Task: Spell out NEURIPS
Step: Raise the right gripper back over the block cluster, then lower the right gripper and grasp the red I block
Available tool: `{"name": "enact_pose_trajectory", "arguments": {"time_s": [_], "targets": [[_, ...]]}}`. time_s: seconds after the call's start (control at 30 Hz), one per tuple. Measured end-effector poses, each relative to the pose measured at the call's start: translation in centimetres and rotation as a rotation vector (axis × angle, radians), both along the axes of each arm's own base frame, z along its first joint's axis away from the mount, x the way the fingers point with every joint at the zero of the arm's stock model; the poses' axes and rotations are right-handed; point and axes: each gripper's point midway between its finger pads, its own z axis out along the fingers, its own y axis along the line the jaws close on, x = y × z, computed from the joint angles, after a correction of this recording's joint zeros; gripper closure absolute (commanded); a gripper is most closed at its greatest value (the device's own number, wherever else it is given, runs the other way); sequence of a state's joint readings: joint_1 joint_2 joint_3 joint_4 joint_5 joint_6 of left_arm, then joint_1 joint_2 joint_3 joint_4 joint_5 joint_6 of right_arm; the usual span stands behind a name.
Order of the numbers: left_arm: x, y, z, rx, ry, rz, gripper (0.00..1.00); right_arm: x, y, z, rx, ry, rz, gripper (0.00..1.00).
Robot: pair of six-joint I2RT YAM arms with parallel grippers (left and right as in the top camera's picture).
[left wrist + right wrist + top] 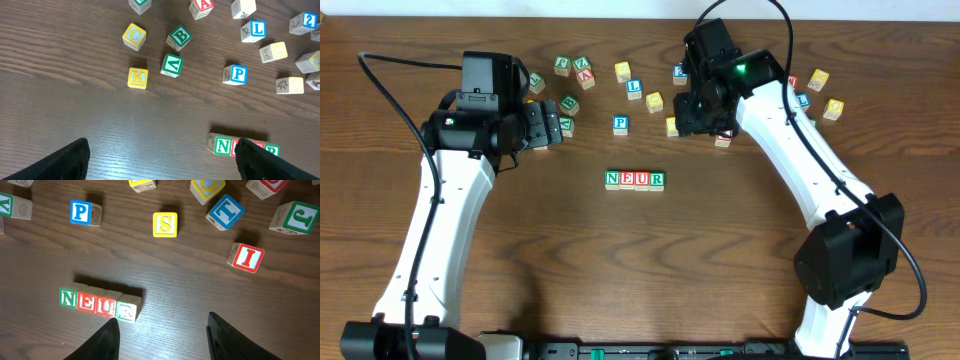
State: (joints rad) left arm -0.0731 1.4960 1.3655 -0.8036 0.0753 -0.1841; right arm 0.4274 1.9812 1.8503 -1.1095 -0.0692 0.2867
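A row of cubes reading N, E, U, R [634, 180] lies at the table's middle, also seen as the row [97, 304] in the right wrist view. The blue P cube [620, 124] sits behind it, apart. The red I cube [246, 257] lies to the right of the yellow S cube [165, 224]. My right gripper [162, 335] hangs open and empty above bare wood, right of the row's R end. My left gripper [160, 162] is open and empty too; its right finger [260, 160] covers part of the row [222, 146]. In the overhead view the right gripper [698, 120] hovers over the loose cubes.
Loose cubes lie scattered along the back: a yellow K [138, 77], green B [178, 37], blue L [257, 28], blue T [225, 211] and others. The left gripper [558, 125] sits beside the left cluster. Both arms' bases stand at the front edge.
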Motion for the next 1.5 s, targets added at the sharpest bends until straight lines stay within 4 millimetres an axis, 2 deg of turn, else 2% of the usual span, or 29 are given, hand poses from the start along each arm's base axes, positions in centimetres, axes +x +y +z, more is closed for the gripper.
{"name": "enact_pose_trajectory", "arguments": {"time_s": [0.2, 0.4, 0.53, 0.67, 0.87, 1.03, 1.33, 1.5], "targets": [[0.0, 0.0, -0.2, 0.0, 0.006, 0.0, 0.09, 0.4, -1.4, -0.1, -0.026, 0.006, -0.112, 0.49], [0.3, 0.0, -1.4, 0.003, 0.04, 0.0, 0.09, 1.4, -4.8, -0.3, -0.061, 0.008, -0.251, 0.45], [0.4, 0.0, -1.9, 0.004, 0.051, 0.0, 0.09, 2.2, -7.3, -2.0, -0.087, 0.047, -0.327, 0.4], [0.6, 0.0, -1.8, 0.003, 0.045, 0.0, 0.09, 2.6, -8.3, -4.1, -0.11, 0.087, -0.351, 0.37], [0.6, 0.0, -1.8, 0.003, 0.041, 0.0, 0.09, 3.2, -8.5, -7.5, -0.135, 0.132, -0.356, 0.37], [0.6, 0.0, -1.8, 0.003, 0.041, 0.0, 0.09, 3.8, -8.3, -9.4, -0.14, 0.141, -0.356, 0.38], [0.6, 0.0, -1.8, 0.003, 0.041, 0.0, 0.09, 4.2, -8.2, -13.6, -0.162, 0.187, -0.354, 0.53], [0.6, 0.0, -1.8, 0.003, 0.041, 0.0, 0.09, 4.3, -8.2, -14.3, -0.164, 0.191, -0.353, 0.59]]}}
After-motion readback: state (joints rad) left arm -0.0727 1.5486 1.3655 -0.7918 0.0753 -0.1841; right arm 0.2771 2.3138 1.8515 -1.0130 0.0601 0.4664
